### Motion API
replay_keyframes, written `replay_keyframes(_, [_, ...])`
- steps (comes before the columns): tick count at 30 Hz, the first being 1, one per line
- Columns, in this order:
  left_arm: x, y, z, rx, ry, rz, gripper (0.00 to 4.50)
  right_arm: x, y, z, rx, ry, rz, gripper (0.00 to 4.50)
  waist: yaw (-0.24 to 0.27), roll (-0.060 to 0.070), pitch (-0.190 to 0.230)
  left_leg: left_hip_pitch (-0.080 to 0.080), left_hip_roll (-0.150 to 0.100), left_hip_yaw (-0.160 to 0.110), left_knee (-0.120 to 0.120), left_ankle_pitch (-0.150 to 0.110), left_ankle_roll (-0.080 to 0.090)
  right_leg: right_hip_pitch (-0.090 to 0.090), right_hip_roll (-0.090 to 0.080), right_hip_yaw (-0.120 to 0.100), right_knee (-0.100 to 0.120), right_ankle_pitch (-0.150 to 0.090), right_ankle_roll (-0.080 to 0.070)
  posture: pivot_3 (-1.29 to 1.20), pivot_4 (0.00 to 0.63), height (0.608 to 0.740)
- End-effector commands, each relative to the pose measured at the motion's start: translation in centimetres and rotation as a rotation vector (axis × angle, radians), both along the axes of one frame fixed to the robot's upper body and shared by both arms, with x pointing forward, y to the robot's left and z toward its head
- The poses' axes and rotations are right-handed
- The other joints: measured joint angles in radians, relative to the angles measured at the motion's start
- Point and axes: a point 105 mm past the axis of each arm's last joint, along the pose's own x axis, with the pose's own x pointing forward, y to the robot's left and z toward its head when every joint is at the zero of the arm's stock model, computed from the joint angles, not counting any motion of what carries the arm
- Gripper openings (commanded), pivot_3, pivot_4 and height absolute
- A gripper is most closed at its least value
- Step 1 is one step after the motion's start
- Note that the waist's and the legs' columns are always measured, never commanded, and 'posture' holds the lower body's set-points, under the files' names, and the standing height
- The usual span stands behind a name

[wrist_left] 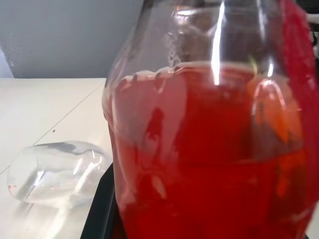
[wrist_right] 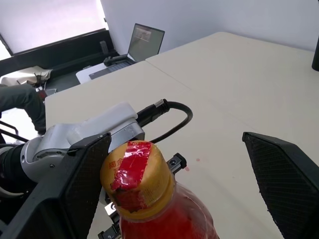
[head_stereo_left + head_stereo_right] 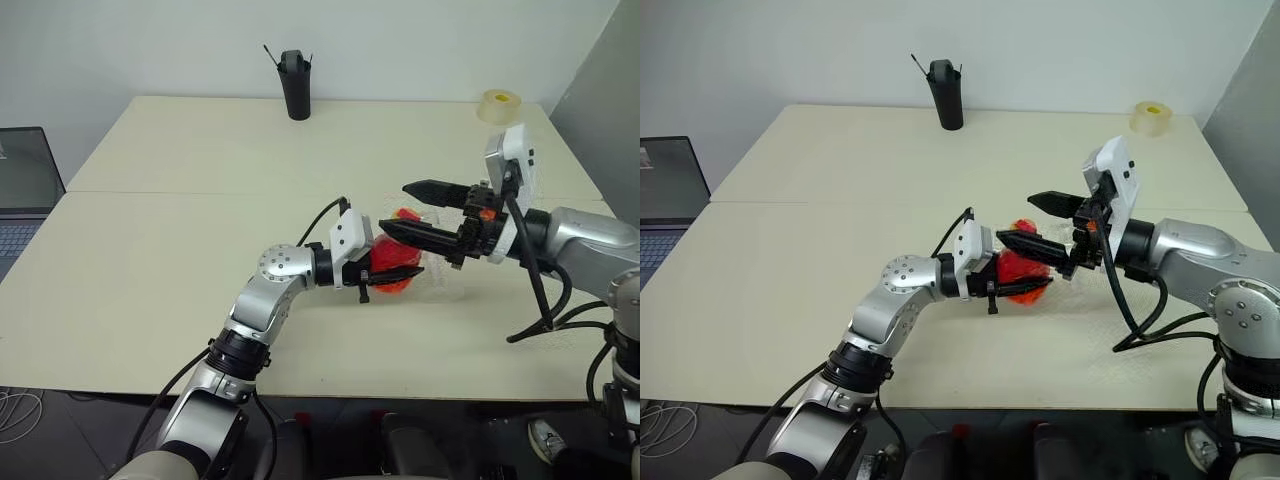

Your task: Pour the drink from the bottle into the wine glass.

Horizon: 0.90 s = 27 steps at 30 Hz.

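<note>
So far we have only the first part done: our left gripper [image 3: 1025,280] is clenched on the bottle [image 2: 149,199], held above the tabletop [image 3: 200,200], still capped, drink [image 1: 209,164] inside. Our right gripper [image 2: 179,189] brackets the cap [image 2: 132,172] with jaws spread wide. Uncapping and pouring remain; the wine glass [image 1: 57,172] appears to lie sideways nearby.
</note>
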Motion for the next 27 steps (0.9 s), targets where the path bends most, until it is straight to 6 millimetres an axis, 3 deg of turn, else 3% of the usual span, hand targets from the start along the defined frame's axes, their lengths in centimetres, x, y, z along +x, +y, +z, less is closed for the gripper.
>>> replay_keyframes(1, [-0.2,-0.2,1.7,-0.04,-0.063,-0.015,1.39,0.0,-0.7,1.1,0.01,-0.054,-0.024,4.5,0.0,0.0,0.0,0.0,0.0,0.0,0.0,0.0,0.0,0.0,0.0,0.0,0.0,0.0,0.0,0.0,0.15,0.74])
replay_keyframes(12, [-0.2,-0.2,1.8,-0.043,-0.055,-0.017,1.38,-1.4,-3.0,0.5,-0.044,-0.039,-0.031,4.5,0.0,0.0,0.0,0.0,0.0,0.0,0.0,0.0,0.0,0.0,0.0,0.0,0.0,0.0,0.0,0.0,0.15,0.74])
replay_keyframes(19, [-0.1,-0.2,1.7,-0.038,-0.057,-0.016,1.38,-2.7,-2.3,-0.1,-0.073,-0.026,0.053,4.5,0.0,0.0,0.0,0.0,-0.001,0.0,0.0,0.0,0.0,0.0,0.0,0.0,0.0,0.0,0.0,0.0,0.15,0.74])
replay_keyframes(27, [0.0,-0.2,1.6,-0.035,-0.062,-0.013,1.38,-2.6,-0.8,0.4,-0.04,-0.044,0.093,4.5,-0.001,0.0,0.0,0.0,-0.001,0.0,0.0,0.0,0.0,0.0,0.0,0.0,0.0,0.0,0.0,0.0,0.15,0.74])
